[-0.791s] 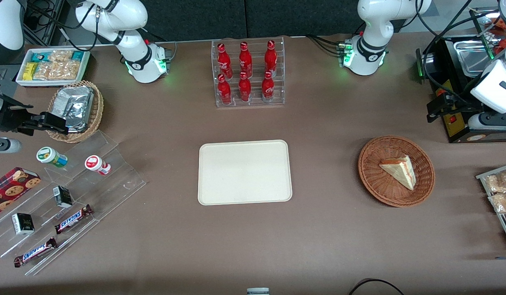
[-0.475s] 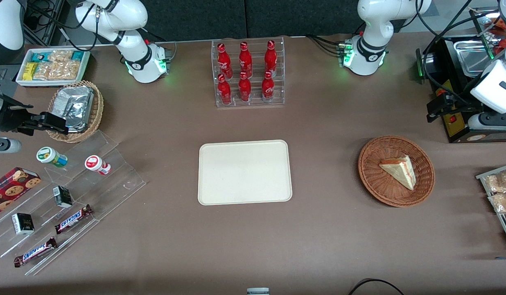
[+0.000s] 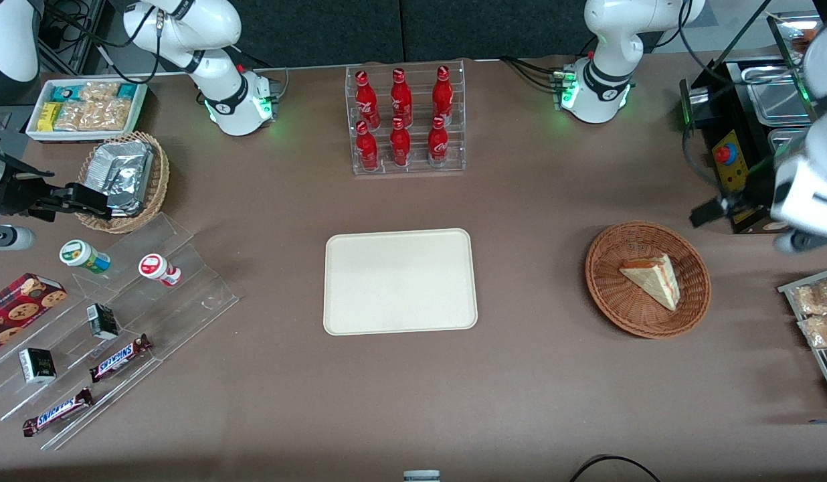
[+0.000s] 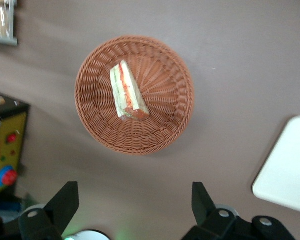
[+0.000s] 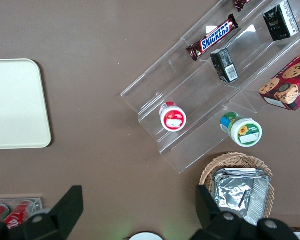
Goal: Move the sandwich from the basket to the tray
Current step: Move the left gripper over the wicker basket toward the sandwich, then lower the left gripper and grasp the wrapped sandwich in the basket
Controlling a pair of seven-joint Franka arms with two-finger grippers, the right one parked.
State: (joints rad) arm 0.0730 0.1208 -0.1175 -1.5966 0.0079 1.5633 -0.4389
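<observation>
At the parked arm's end of the table, a white box (image 3: 85,109) held snack packets, and nearer the front camera a small tan wicker basket (image 3: 156,193) held silver foil packets (image 3: 122,175). Nearer still, a clear stepped rack (image 3: 119,321) carried two small cups, dark little cartons and two Snickers bars (image 3: 121,356), with a cookie box (image 3: 19,309) beside it.

In the middle, a clear acrylic stand (image 3: 405,117) held six red cola bottles in two rows of three. Nearer the camera lay the tray (image 3: 400,281), plain and with nothing on it.

Toward the working arm's end sat the basket (image 3: 648,278), round and reddish-brown, well apart from the tray. The sandwich (image 3: 652,279) lay in it near the middle, on its side, red and green filling showing along its cut edge in the wrist view (image 4: 127,91).

The gripper (image 3: 711,213) hung above the table, near the basket's rim and farther from the front camera than the basket, just beside a black machine (image 3: 738,154). In the wrist view its fingers (image 4: 65,202) stood wide apart, holding nothing. At the table's edge a wire rack (image 3: 815,321) held bagged snacks.
</observation>
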